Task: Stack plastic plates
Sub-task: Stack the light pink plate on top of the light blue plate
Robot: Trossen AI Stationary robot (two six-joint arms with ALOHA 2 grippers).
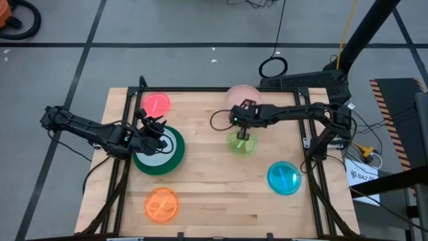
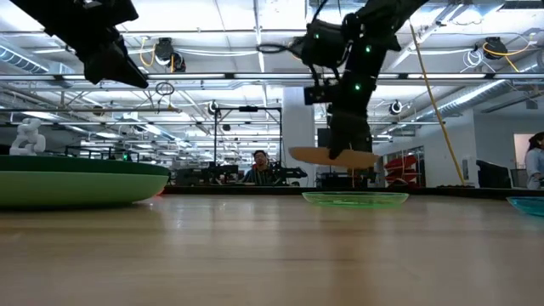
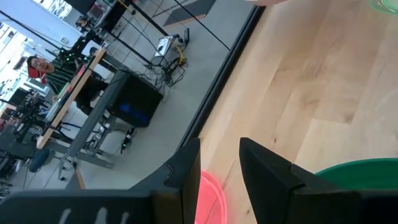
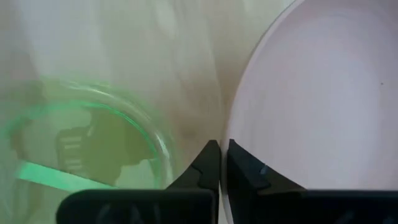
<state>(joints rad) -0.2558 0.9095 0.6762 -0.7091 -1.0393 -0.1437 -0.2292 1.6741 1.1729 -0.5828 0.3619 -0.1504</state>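
Note:
My right gripper (image 4: 219,146) is shut on a salmon plate (image 1: 242,94) and hangs above the table's far middle. A translucent lime plate (image 1: 241,142) lies flat on the table just near of it. My left gripper (image 3: 219,149) is open and raised over the far-left rim of the dark green plate (image 1: 157,152); it touches nothing. A pale plate lies inside that green plate. The red-pink plate (image 1: 156,104), the blue plate (image 1: 284,177) and the orange plate (image 1: 161,204) rest flat on the table. My right gripper pinches the salmon plate's rim (image 4: 231,146) between its two fingers, coming from above and pointing down. The plate (image 2: 333,155) is lifted clear of the table, close to level, and sits higher than the lime plate (image 2: 355,199).
Bare wood lies in the table's middle and along its near edge between the orange and blue plates. Black frame rails run along the table's left, right and far edges (image 1: 200,89). A person sits in the room beyond the table (image 2: 259,166).

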